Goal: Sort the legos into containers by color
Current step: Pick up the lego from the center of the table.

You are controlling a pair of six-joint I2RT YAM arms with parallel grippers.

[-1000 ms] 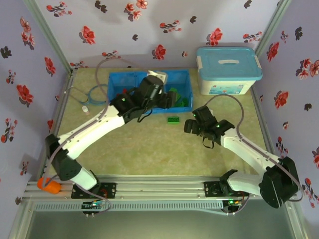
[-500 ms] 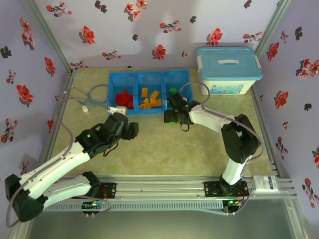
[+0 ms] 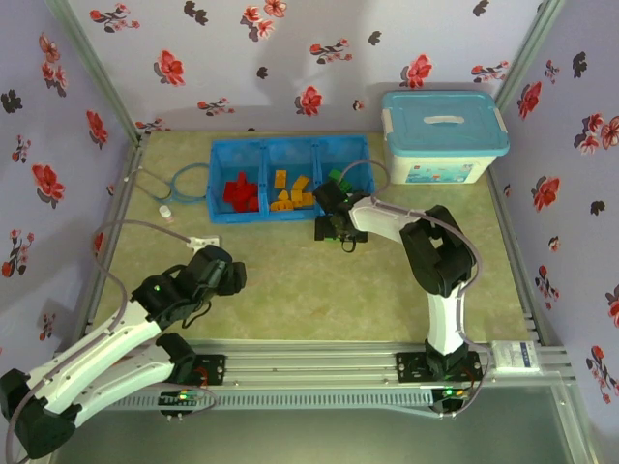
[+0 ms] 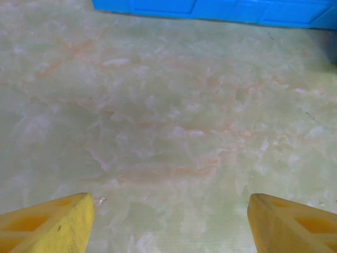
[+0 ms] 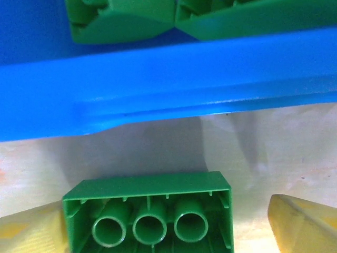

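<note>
Your right gripper (image 5: 166, 225) stands wide around a green lego (image 5: 150, 190) just beside the tray (image 5: 158, 89). Your left gripper (image 4: 171, 221) gapes above the surface (image 4: 168, 105). The label on the far-right corner bin (image 3: 443, 135) is unreadable.

White bin (image 3: 443, 145) with light-blue lid at the far right corner of the table (image 3: 290, 290), floral walls (image 3: 242, 58) around

Top external: looking down from behind over the table (image 3: 290, 290).
Left wrist: facing the tray (image 4: 210, 8), low.
Right wrist: facing it closely.

Left gripper (image 3: 226, 276) withdrawn; right gripper (image 3: 331, 230) reached green lego (image 5: 150, 211)
</note>
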